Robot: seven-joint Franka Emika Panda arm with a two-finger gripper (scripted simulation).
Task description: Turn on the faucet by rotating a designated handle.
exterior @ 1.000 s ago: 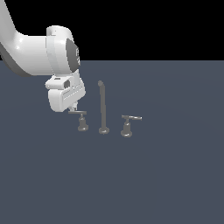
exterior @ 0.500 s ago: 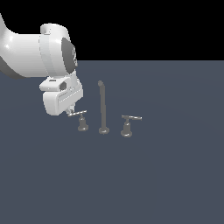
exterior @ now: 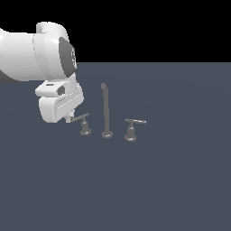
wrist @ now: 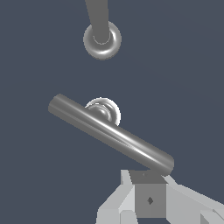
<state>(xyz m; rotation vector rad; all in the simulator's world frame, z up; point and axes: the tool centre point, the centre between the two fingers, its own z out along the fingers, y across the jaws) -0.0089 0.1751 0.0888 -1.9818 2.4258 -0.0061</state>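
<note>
The faucet is a grey three-piece set: a tall thin spout (exterior: pixel 106 110) in the middle with a lever handle on each side. The handle (exterior: pixel 84 122) is the duller, smaller one on the exterior view's left; its lever is tilted. In the wrist view the handle (wrist: pixel 109 133) is a slanted bar over its round post, and the spout's base (wrist: pixel 102 40) lies beyond it. My gripper (exterior: pixel 70 118) sits at the outer end of that lever. Its fingertips (wrist: pixel 149 192) touch the bar's end with no gap between them and nothing gripped.
The shinier lever handle (exterior: pixel 133 127) stands on the far side of the spout, at the exterior view's right. The white arm and hand (exterior: pixel 49 76) fill the upper left of the exterior view. Everything stands on a flat dark grey surface (exterior: pixel 158 189).
The hand has drifted lower and toward the exterior view's left, staying at the end of the handle's lever. The spout and the other handle have not moved.
</note>
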